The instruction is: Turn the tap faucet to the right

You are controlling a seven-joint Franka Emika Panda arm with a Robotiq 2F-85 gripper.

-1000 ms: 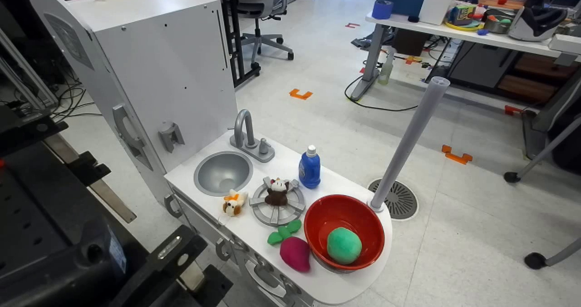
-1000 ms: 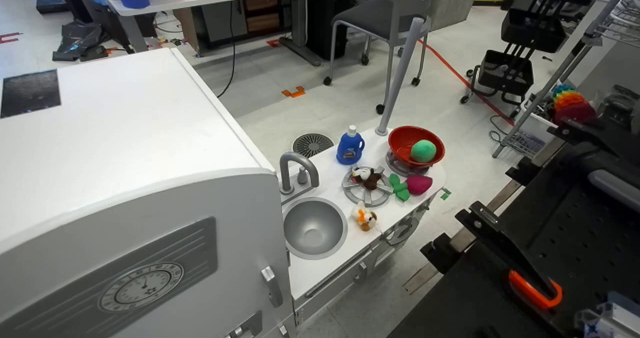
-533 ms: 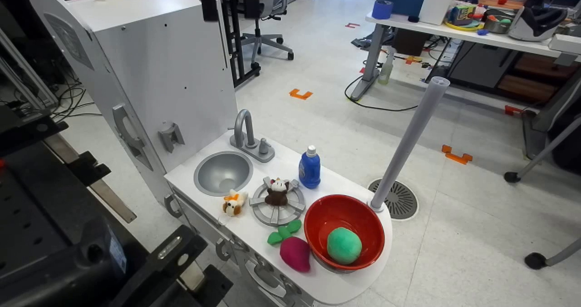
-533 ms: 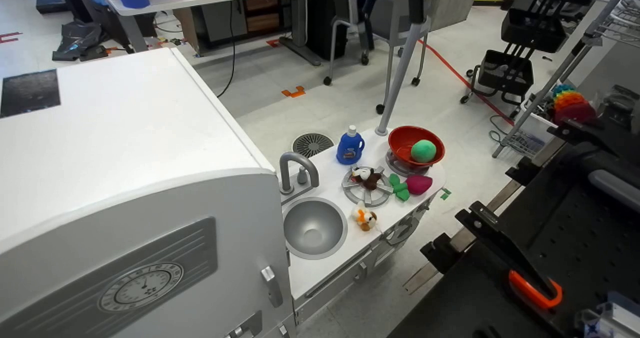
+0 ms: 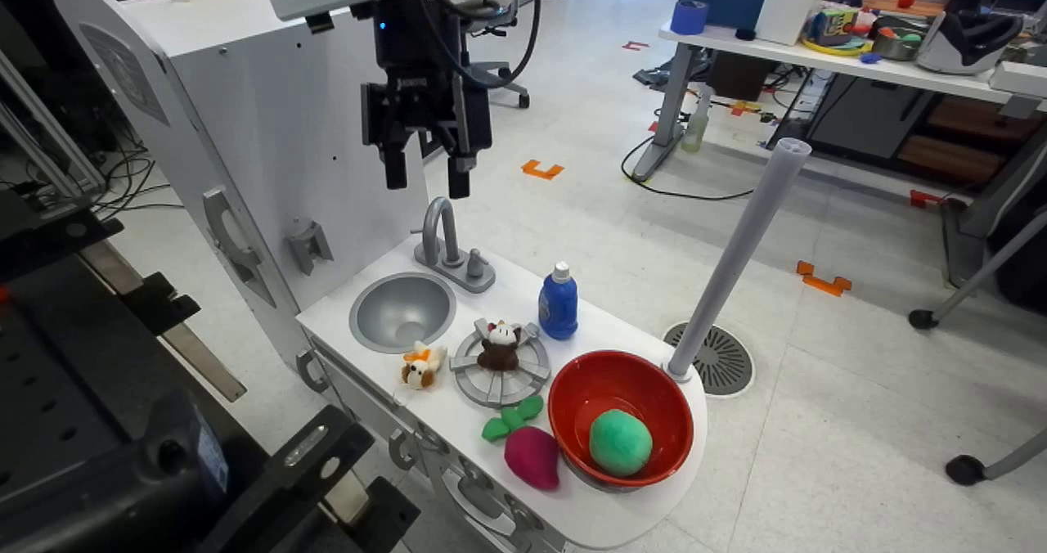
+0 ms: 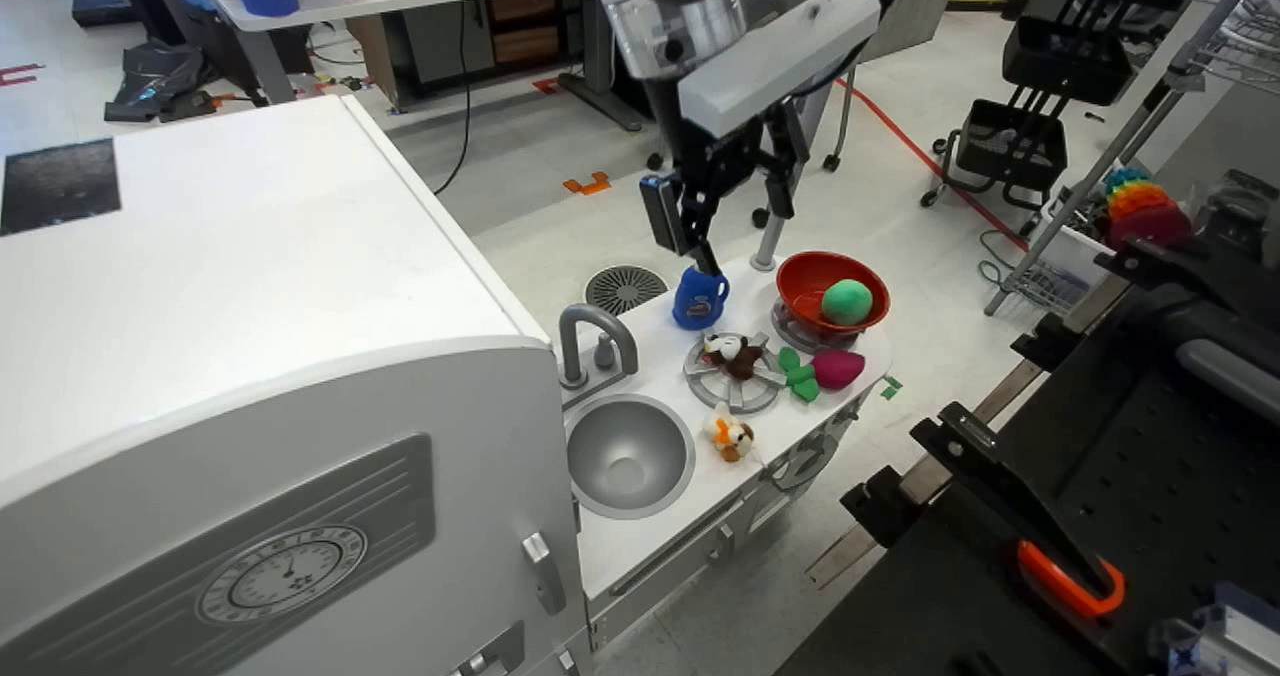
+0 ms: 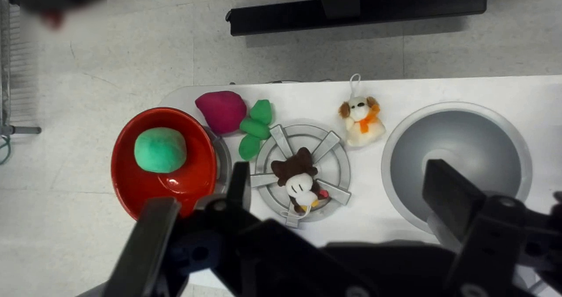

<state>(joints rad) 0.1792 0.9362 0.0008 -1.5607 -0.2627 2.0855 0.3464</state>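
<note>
The tap faucet point(image 5: 450, 242) is grey with an arched spout and stands at the back of the white counter behind the sink basin. It also shows in an exterior view point(image 6: 571, 351), the spout arching over the basin's edge. In the wrist view only a grey piece of its spout point(image 7: 442, 232) shows, mostly hidden behind the right finger. My gripper point(image 5: 427, 180) is open and empty, pointing down, in the air above the counter, apart from the faucet. It also shows in an exterior view point(image 6: 744, 231) and in the wrist view point(image 7: 338, 169), fingers wide apart.
A round grey sink basin point(image 5: 384, 312) lies before the faucet. A blue bottle point(image 5: 559, 307), plush toys point(image 5: 499, 347) point(image 5: 421, 366), a red bowl point(image 5: 572, 389) and a grey upright pole point(image 5: 736, 267) are on the counter. A tall white cabinet point(image 5: 286, 128) stands beside the sink.
My arm and open gripper have come down into both exterior views from above, over the counter. The faucet and the other objects have not moved.
</note>
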